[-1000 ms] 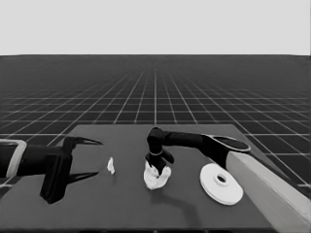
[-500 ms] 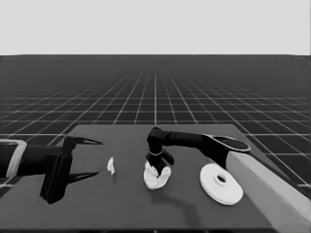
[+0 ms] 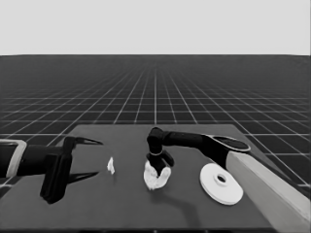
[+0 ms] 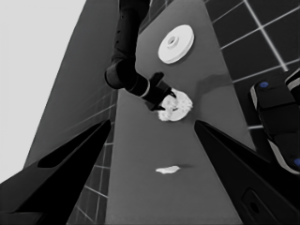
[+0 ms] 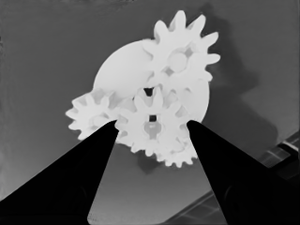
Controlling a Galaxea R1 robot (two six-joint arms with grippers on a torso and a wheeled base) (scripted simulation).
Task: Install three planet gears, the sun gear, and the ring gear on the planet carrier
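Centrally, right gripper [image 5: 151, 129] fingers apart around a small gear [image 5: 152, 123], left gripper [image 3: 90, 159] parked open.

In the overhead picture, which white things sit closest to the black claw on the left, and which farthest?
From the waiting left gripper:
1. Thin white piece, just beside it.
2. Smaller round part with gears, mid-table under the right gripper.
3. Larger round part, far right.

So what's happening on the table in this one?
The right end effector is down at the middle of the table, over the smaller white round part, its fingers open on either side of one small white toothed gear. At least four gears sit on that part. The larger white round part lies apart to the right, not yet installed. The left end effector waits at the table's left end, open, with the thin white piece near it.
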